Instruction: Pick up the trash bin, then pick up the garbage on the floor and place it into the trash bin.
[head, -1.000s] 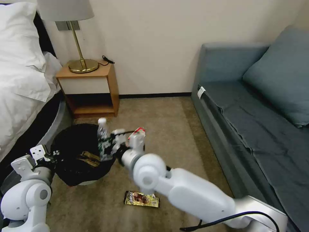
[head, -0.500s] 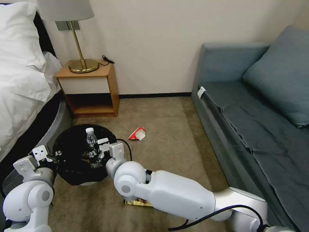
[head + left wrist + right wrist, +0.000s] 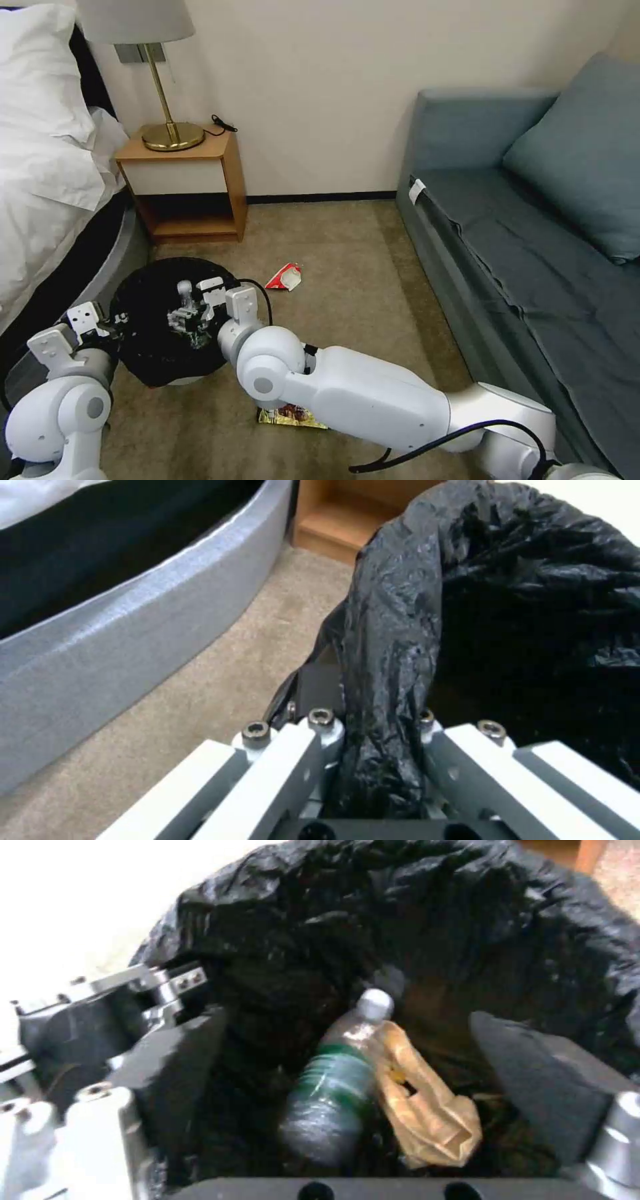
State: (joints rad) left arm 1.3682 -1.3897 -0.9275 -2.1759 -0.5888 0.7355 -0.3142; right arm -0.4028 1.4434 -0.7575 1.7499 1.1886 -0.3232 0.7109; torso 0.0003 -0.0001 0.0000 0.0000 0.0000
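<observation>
Left gripper (image 3: 373,760) clamped on the black-lined rim of the trash bin (image 3: 143,303), beside the bed. Right gripper (image 3: 189,319) spread wide above the bin mouth, holding nothing (clear bottle (image 3: 330,1092) and tan scrap (image 3: 427,1110) inside). Red-and-white packet (image 3: 285,277) and gold wrapper (image 3: 290,417) on the carpet.

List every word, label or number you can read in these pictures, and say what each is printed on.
No text can be read.
Bottle in the bin: green label, print blurred.
Gold wrapper on the floor: printed front, too small and half hidden by the right arm.
Red-and-white packet: markings too small.
White tag on the sofa: nothing legible.
</observation>
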